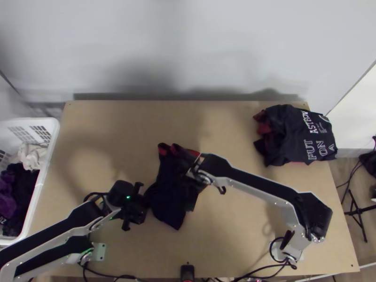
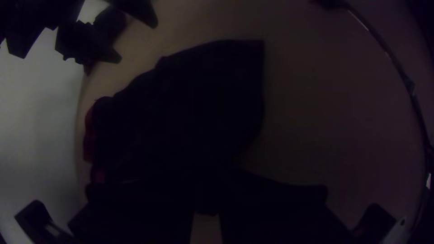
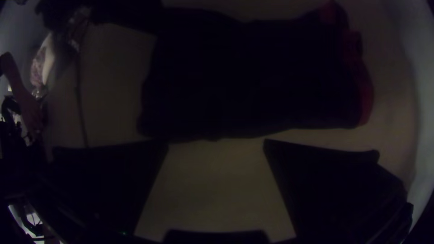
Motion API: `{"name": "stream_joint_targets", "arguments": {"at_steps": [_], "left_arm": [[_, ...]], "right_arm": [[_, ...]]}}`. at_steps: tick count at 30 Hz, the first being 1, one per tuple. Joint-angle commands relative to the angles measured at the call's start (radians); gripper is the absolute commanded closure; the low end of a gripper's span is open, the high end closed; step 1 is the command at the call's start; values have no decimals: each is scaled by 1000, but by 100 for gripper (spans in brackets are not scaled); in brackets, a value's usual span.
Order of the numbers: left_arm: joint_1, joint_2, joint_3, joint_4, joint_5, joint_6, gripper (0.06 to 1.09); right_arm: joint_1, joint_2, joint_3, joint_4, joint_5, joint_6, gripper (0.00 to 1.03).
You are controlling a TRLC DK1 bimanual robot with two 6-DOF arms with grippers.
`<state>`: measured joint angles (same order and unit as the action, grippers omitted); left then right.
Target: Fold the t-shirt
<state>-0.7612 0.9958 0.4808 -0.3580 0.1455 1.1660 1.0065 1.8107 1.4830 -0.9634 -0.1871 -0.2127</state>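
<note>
Fingers of my right pincer (image 1: 191, 185) stand wide apart at one edge of the dark t-shirt (image 1: 169, 207), bare wood showing between them. My left pincer (image 1: 145, 201) is closed on the opposite edge of that t-shirt, which lies as a narrow piece near the middle of the desk (image 1: 225, 239), red at its far end; how many layers it has I cannot tell.

Around it the desk is pale, plain wood, shaded by my arms. On its far right corner rests a loose heap of dark garments (image 1: 298, 136) with white lettering and some red. A black device (image 1: 187, 272) stands at the near edge, and cables (image 1: 263, 269) run along there. Past the left edge, a white basket (image 1: 52, 136) holds white, purple and dark clothes. Behind the desk rises a light grey wall (image 1: 211, 47) with soft shadows; to the right, a black tripod (image 1: 359, 214) stands on a wooden floor (image 1: 340, 188).
</note>
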Motion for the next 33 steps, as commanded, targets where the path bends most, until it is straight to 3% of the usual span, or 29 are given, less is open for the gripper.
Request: {"name": "stream_joint_targets", "arguments": {"at_steps": [1,12,13,15,19,21,25,33], "left_arm": [[-6,-100,64,-144,28,-74,85],[-9,-240,16,-222,32,-132,83],[-13,-241,8,-211,32,-144,78],[-23,-221,-4,-185,23,-169,42],[-70,-178,-45,-68,-69,-190,19],[-72,-143,-41,-47,-81,-216,12],[-112,-132,-76,30,-138,-244,12],[-128,-112,-111,73,-147,-256,12]], "right_arm": [[-65,-1,19,0,0,-2,5],[-80,38,65,17,0,-4,5],[-80,36,63,17,-2,-4,5],[-78,36,59,17,-2,-2,5],[-77,36,60,17,-2,-2,5],[-77,35,60,17,-2,-2,5],[-75,30,60,17,-2,-2,5],[-75,29,62,17,-2,-2,5]]}}
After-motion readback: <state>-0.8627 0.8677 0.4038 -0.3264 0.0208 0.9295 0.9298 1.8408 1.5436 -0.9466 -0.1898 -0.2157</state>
